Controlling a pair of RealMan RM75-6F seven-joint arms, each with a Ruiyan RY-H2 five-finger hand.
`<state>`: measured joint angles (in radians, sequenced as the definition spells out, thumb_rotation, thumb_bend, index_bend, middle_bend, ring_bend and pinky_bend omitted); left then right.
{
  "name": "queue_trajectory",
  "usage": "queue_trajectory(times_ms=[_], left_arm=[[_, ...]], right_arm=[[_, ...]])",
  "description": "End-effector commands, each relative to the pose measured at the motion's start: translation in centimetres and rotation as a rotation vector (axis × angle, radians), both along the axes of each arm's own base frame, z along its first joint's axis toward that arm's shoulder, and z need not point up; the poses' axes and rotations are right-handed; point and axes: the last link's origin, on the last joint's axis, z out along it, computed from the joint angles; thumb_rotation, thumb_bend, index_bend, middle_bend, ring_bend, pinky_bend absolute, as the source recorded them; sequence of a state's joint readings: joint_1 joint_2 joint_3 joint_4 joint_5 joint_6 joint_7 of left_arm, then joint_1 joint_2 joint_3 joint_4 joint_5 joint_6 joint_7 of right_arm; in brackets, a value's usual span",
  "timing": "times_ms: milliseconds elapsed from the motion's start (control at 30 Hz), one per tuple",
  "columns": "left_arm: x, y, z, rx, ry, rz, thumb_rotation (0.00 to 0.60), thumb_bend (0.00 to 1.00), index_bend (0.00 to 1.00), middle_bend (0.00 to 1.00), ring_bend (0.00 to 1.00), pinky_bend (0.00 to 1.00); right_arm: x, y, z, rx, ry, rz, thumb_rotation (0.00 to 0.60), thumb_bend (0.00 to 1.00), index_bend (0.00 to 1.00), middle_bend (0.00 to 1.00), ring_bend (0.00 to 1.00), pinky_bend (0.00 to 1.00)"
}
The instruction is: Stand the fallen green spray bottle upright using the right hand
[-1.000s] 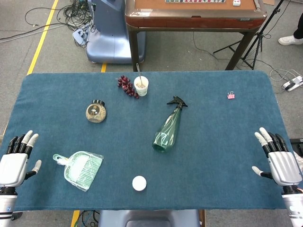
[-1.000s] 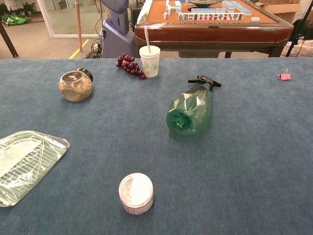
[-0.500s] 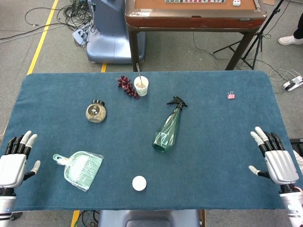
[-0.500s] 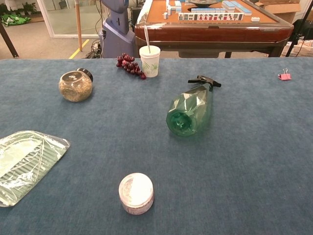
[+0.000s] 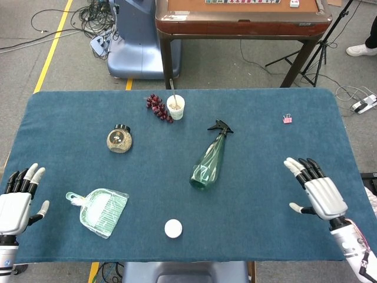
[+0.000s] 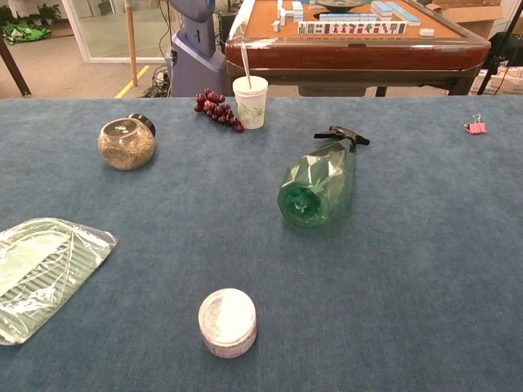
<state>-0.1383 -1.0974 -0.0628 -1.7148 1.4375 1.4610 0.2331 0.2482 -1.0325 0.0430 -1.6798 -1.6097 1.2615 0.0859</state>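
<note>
One green spray bottle point(image 5: 208, 160) lies on its side near the middle of your table point(image 5: 259, 106), its black trigger head point(image 5: 219, 125) pointing toward the far edge and its base toward you. Your right hand point(image 5: 318, 192) is over the table's right part, well apart from the bottle — fingers point(image 5: 303, 168) spread and empty. Your left hand point(image 5: 16, 203) sits at the near left edge, its fingers apart too, holding nothing.

Near the front edge, a small white round tin point(image 5: 173, 228) stands left of the bottle's base. Further left lies a clear packet with something pale green inside point(image 5: 103, 211). A round glass jar with a black lid point(image 5: 119, 139) sits beyond it. At the far side, a white paper cup point(image 5: 175, 107) stands just beside a bunch of dark grapes point(image 5: 158, 108) — and a pink binder clip point(image 5: 287, 119) lies far right.
</note>
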Motion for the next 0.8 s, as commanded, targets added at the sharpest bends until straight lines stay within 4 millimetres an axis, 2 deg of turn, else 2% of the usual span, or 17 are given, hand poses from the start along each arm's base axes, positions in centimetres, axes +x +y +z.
queue_trajectory(times_ms=[33, 367, 633, 800], left_arm=[[0.1, 0.0, 0.0, -0.002, 0.000, -0.001, 0.600, 0.38, 0.00, 0.00, 0.00, 0.00], [0.2, -0.1, 0.0, -0.006, -0.008, -0.005, 0.600, 0.38, 0.00, 0.00, 0.00, 0.00], [0.2, -0.2, 0.2, -0.003, 0.002, 0.001, 0.600, 0.38, 0.00, 0.00, 0.00, 0.00], [0.3, -0.2, 0.1, -0.003, 0.001, 0.000, 0.600, 0.38, 0.00, 0.00, 0.00, 0.00]], right_arm=[[1.9, -1.8, -0.9, 0.082, -0.025, 0.067, 0.600, 0.09, 0.00, 0.11, 0.00, 0.00], [7.2, -6.8, -4.6, 0.276, -0.107, 0.193, 0.600, 0.17, 0.02, 0.11, 0.00, 0.00], [10.9, -9.6, -7.8, 0.375, -0.128, 0.246, 0.600, 0.38, 0.06, 0.12, 0.00, 0.00], [12.5, -10.8, -9.6, 0.418, -0.123, 0.256, 0.600, 0.48, 0.10, 0.13, 0.00, 0.00]])
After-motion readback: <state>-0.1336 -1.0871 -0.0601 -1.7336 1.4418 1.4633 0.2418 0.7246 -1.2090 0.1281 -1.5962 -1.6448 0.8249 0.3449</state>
